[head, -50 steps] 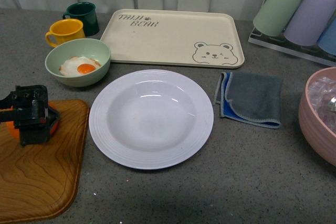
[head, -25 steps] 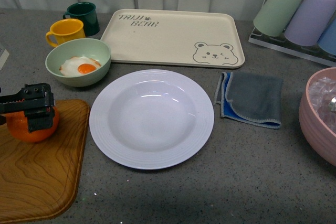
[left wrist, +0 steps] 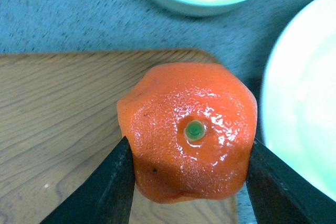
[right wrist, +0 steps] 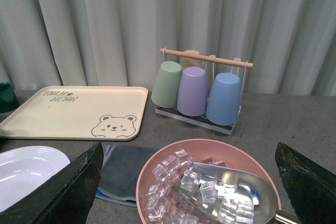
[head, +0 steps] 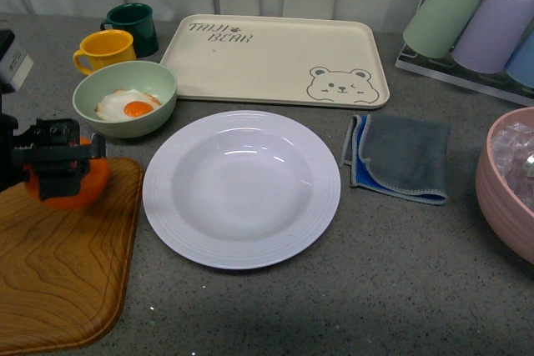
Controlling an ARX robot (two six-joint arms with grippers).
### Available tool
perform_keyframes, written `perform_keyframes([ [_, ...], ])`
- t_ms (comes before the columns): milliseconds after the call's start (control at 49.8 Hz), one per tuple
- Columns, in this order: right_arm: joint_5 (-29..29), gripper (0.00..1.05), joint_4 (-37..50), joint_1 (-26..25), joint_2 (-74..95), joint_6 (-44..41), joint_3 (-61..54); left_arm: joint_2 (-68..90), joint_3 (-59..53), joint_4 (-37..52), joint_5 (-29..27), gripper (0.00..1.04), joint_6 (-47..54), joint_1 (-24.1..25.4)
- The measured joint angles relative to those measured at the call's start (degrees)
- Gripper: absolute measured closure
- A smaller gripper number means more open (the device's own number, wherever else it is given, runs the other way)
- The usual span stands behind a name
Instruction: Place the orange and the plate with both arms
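Orange (head: pixel 96 179): front largely masked by left gripper (head: pixel 55 171). Wooden board (head: pixel 67 277) beneath gripper: cropped by frame edges.

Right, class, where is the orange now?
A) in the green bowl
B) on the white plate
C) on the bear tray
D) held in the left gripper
D: the left gripper is shut on the orange, a finger pressed against each side, above the wooden tray.

orange (left wrist: pixel 173 108): bright orange, small green stem dot
plate (head: pixel 163 206): glossy white, faint ridged rings on the rim
tray (head: pixel 275 60): cream, dark bear drawing and lettering
board (head: pixel 58 281): brown wood grain
cloth (head: pixel 400 156): grey, blue edge
bowl (head: pixel 125 125): pale green
table (head: pixel 375 289): grey, speckled
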Motion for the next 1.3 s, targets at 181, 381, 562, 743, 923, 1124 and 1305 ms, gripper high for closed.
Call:
perform_keyframes([
  [181, 0.0, 0.09, 0.0, 0.0, 0.0, 0.0, 0.0, -2.0, 3.7, -1.6, -0.1, 0.55, -0.9, -9.3],
  [381, 0.0, 0.09, 0.0, 0.0, 0.0, 0.0, 0.0, 6.1, 8.5, -0.5, -1.2, 0.55, -0.9, -17.0],
  [562, 0.0, 0.09, 0.0, 0.0, 0.0, 0.0, 0.0, 11.1, 12.5, -0.6, -2.1, 0.55, -1.0, -18.7],
  [743, 0.0, 0.09, 0.0, 0.0, 0.0, 0.0, 0.0, 15.5, 15.3, -1.1, -2.1, 0.55, -1.6, -19.6],
  [923, 0.0, 0.09, 0.0, 0.0, 0.0, 0.0, 0.0, 16.5, 15.8, -1.7, -3.1, 0.42, -2.1, -20.0],
  [1124, 0.0, 0.09, 0.0, 0.0, 0.0, 0.0, 0.0, 11.8, 15.0, -2.8, -5.2, 0.08, -2.0, -20.2],
  [1305, 0.0, 0.09, 0.0, 0.0, 0.0, 0.0, 0.0, 5.5, 7.8, 12.5, -13.9, 0.16, 1.6, -20.3],
])
